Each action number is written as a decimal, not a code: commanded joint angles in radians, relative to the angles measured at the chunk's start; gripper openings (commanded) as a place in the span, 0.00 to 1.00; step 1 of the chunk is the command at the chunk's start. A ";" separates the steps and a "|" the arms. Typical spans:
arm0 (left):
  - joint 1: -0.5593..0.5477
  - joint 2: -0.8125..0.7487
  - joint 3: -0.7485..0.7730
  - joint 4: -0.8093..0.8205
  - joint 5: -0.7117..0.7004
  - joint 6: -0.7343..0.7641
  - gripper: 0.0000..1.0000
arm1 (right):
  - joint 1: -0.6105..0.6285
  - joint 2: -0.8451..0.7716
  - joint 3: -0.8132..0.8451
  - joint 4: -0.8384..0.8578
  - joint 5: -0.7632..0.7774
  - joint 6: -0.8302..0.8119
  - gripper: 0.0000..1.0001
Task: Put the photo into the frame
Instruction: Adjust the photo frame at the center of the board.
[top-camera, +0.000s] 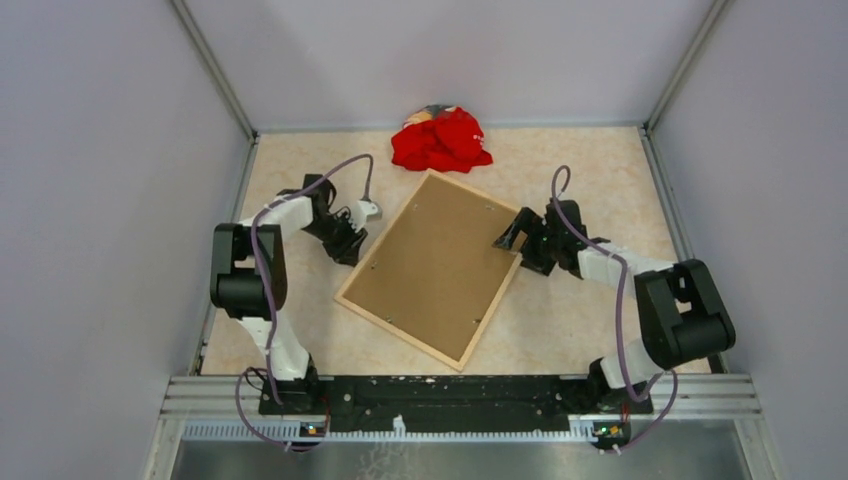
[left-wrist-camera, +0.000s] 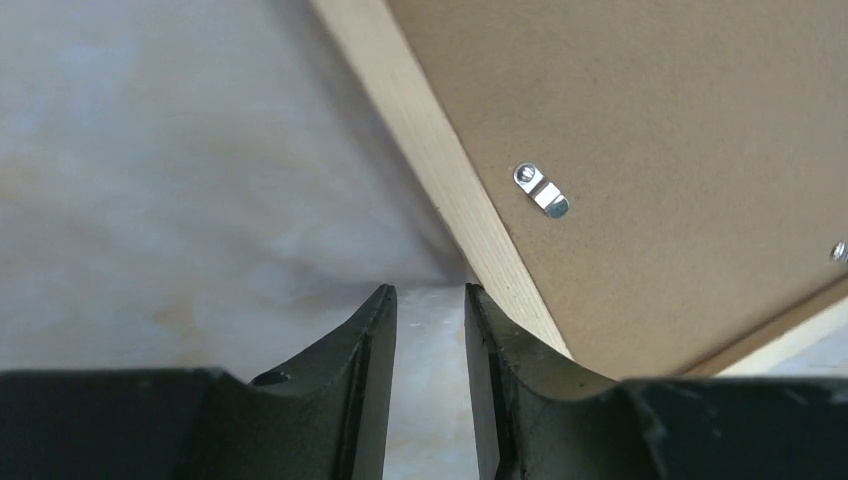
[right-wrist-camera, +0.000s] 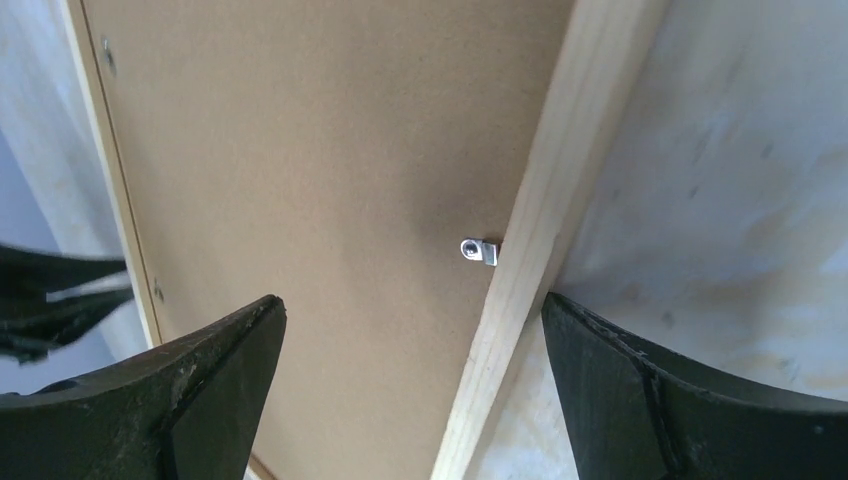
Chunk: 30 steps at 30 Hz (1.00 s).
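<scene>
Top external: frame (top-camera: 400, 333) lies face down mid-table, backing board (top-camera: 432, 265) up; photo nowhere in sight; right gripper (right-wrist-camera: 412, 305) spread wide, straddling the right rail; left gripper (left-wrist-camera: 430, 295) narrowly parted, empty, just left of the left rail; right's better placed imo

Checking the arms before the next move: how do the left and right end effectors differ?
The left end effector has its fingers a narrow gap apart; the right end effector is spread wide. The left one is over bare table beside the frame's left rail, nothing between its fingers; the right one straddles the frame's right rail and the backing board's edge. Both are black and hold nothing.
</scene>
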 joint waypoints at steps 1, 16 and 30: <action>-0.099 -0.041 -0.105 -0.104 0.079 0.037 0.39 | -0.035 0.073 0.133 0.026 -0.031 -0.073 0.99; -0.030 -0.055 -0.051 -0.310 0.227 0.166 0.49 | -0.030 -0.110 0.207 -0.239 0.156 -0.190 0.98; -0.049 0.134 0.106 -0.274 0.365 -0.011 0.36 | 0.469 -0.133 0.026 0.203 0.120 -0.020 0.82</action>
